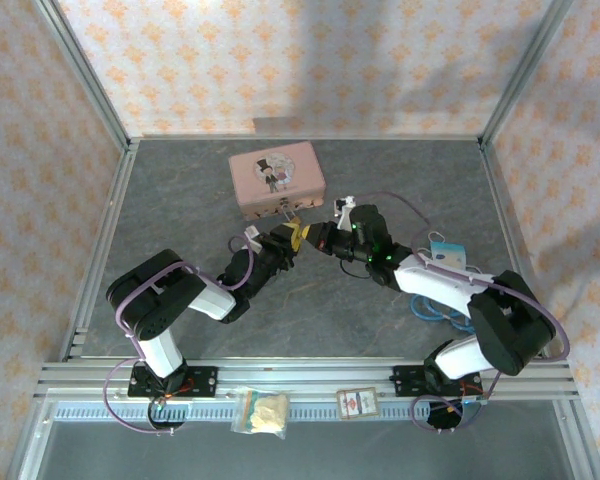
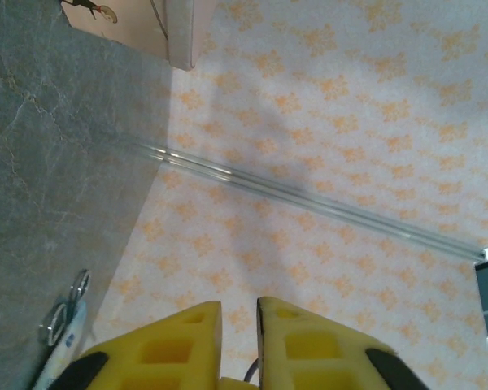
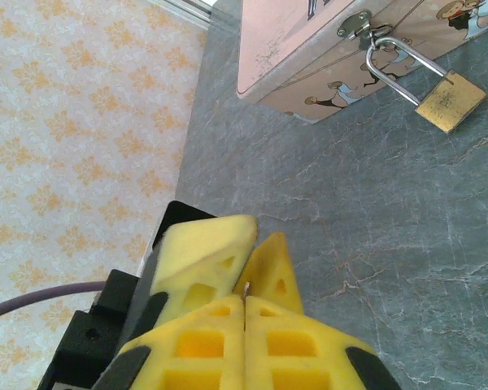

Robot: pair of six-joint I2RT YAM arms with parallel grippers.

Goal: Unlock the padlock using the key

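Fingers of the left gripper (image 2: pixel 239 309), just in front of the pink tin (image 1: pixel 277 172) in the overhead view, stand a narrow slit apart. Tip to tip with it, also just in front of the tin, the right gripper (image 3: pixel 244 321) has its yellow pads pressed together. A tiny metal sliver (image 3: pixel 248 286) shows at their seam, too small to identify. The padlock (image 3: pixel 449 99) hangs by its thin shackle from the hasp (image 3: pixel 356 24) on the tin's front wall, its brass body lying on the grey table (image 3: pixel 374 244).
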